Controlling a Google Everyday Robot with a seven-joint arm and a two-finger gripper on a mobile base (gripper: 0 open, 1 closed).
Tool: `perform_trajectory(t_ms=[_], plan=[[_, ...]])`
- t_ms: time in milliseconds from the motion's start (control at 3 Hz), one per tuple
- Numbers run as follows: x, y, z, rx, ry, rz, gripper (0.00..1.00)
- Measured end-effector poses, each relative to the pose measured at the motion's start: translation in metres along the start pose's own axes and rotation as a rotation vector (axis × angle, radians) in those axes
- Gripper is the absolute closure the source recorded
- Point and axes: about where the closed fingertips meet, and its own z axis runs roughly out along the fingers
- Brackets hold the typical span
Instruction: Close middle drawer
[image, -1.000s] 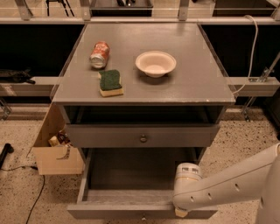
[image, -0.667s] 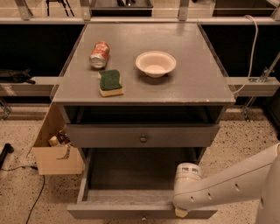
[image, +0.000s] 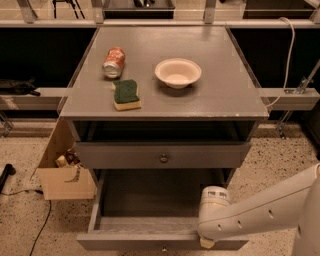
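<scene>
The middle drawer (image: 150, 200) is pulled far out at the bottom of the view. Its grey front panel (image: 125, 243) runs along the lower edge, with the small dark knob (image: 163, 247) half cut off. My arm reaches in from the lower right. My gripper (image: 206, 243) is down at the drawer's front panel, right of the knob, mostly hidden under the white wrist (image: 215, 202). The drawer above (image: 163, 158), grey with a round knob, is nearly in. The lowest drawer is out of view.
On the cabinet top (image: 225, 95) lie a red can (image: 114, 62) on its side, a green and yellow sponge (image: 126, 94) and a white bowl (image: 178, 72). An open cardboard box (image: 62, 172) stands on the floor to the left. A cable (image: 35, 220) trails nearby.
</scene>
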Motion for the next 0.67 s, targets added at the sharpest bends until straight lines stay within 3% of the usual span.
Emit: perform_trajectory(t_ms=[667], plan=[[0.0000,0.0000,0.0000,0.000,0.000,0.000,0.27]])
